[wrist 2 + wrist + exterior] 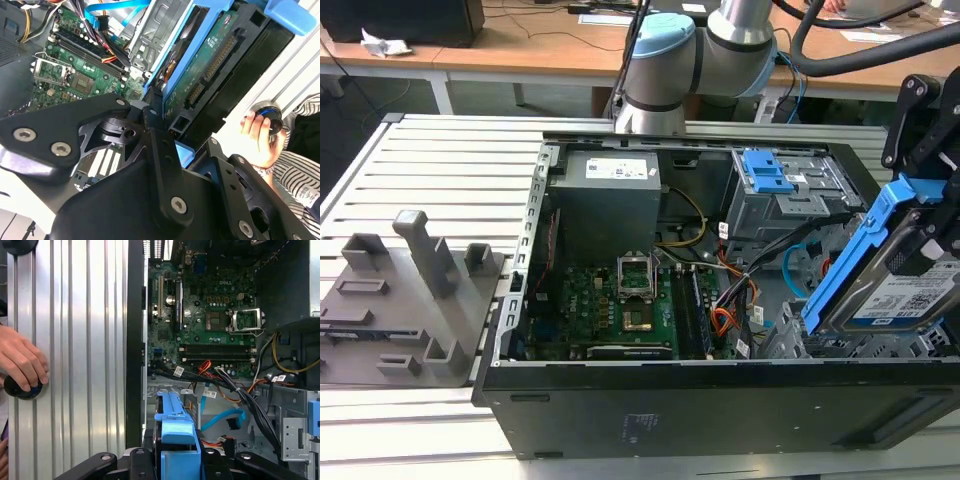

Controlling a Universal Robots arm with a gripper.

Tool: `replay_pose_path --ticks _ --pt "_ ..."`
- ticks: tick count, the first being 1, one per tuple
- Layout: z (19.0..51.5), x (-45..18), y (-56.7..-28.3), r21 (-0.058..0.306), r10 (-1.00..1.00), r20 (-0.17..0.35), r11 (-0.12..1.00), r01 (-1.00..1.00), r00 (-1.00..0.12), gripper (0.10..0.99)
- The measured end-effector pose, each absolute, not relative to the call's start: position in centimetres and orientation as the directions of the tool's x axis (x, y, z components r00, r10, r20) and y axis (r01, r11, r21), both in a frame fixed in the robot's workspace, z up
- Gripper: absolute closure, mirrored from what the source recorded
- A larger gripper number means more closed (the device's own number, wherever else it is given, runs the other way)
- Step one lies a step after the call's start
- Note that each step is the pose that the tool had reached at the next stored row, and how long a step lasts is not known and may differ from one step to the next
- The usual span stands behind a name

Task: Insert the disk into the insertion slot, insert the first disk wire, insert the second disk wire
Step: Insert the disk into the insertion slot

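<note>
Disk tilted over insertion slot at exterior view's right, clamped between gripper fingers, not yet seated. First disk wire, second disk wire lie loose inside case, apparently unplugged. All three steps left.

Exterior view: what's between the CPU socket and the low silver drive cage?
Memory slots and a bundle of orange and black wires, seen in the exterior view.
</note>
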State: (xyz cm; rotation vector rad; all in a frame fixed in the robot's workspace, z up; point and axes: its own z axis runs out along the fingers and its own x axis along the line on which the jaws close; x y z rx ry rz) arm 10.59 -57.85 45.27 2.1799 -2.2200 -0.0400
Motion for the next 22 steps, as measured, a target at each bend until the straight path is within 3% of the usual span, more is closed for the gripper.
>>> replay_pose_path --ticks 22 --pt "43.3 11.4 -55.3 0.04 -1.0 0.003 0.018 -0.999 -0.018 0.722"
